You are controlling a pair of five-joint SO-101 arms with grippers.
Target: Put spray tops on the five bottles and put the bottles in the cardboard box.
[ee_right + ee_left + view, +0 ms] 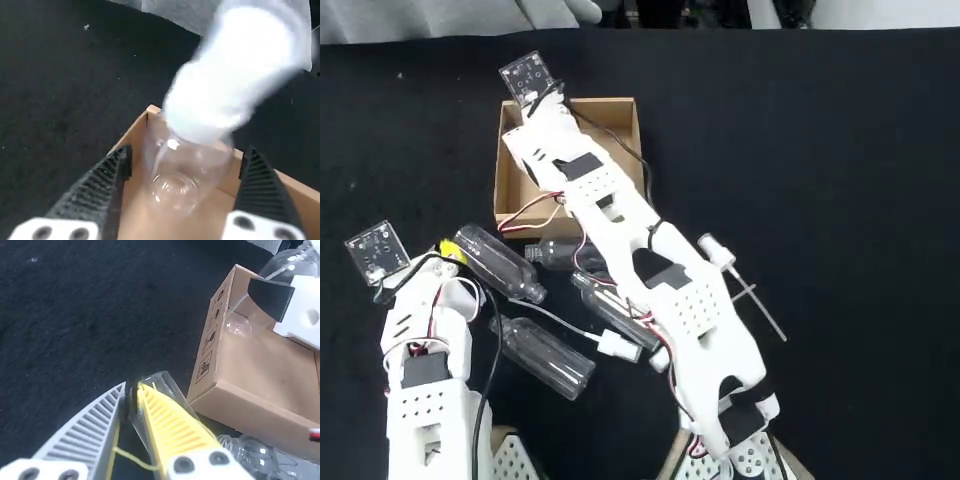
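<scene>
Cardboard box [132, 135] sits under the right gripper [186, 152], jaws wide open around a spray-topped bottle [180, 190]. Left gripper [131, 387] is pinched closed, another clear bottle [167, 385] just beside it.

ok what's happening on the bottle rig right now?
The right gripper is over the cardboard box, open around a spray-topped bottle set base-down in it. The left gripper is at the end of a lying bottle beside the box. Other bottles and a loose spray top lie on the table.
</scene>
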